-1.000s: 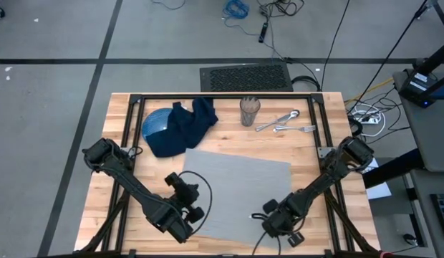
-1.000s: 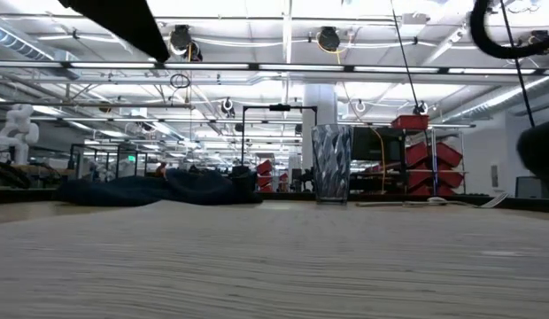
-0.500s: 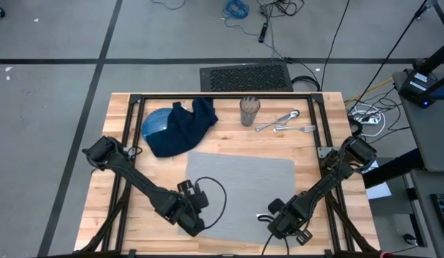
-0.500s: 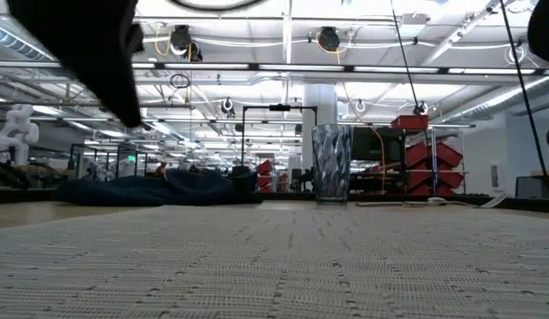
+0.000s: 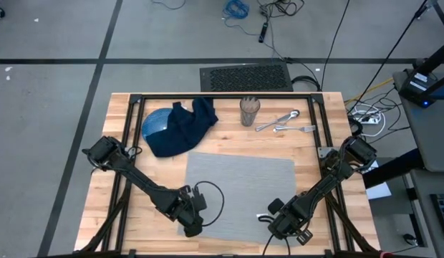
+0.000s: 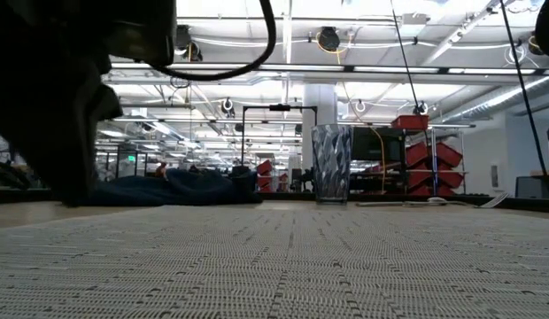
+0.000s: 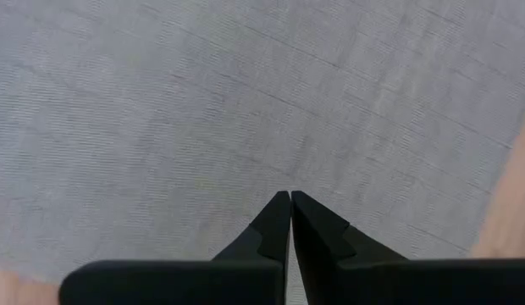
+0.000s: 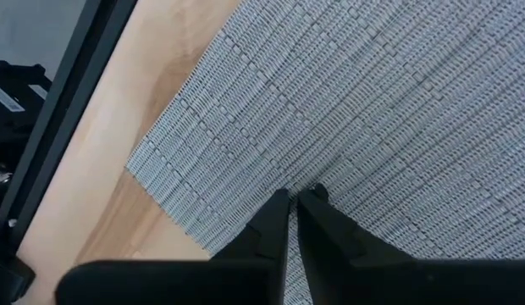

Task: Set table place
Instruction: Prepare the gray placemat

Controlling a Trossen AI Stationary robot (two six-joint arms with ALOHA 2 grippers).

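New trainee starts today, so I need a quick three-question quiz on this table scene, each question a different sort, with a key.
1. True or false: the navy napkin lies partly over the blue plate.
2. Where is the cutlery? A) on the grey placemat B) on bare wood beside the glass C) on the plate
3. Fill in: both the left gripper and the right gripper are at the placemat's near edge with jaws ____.

Key: 1 true; 2 B; 3 shut.

L tool (image 7: 290,196) tips shut, over grey placemat (image 7: 203,110), wood table (image 7: 508,220) at edge
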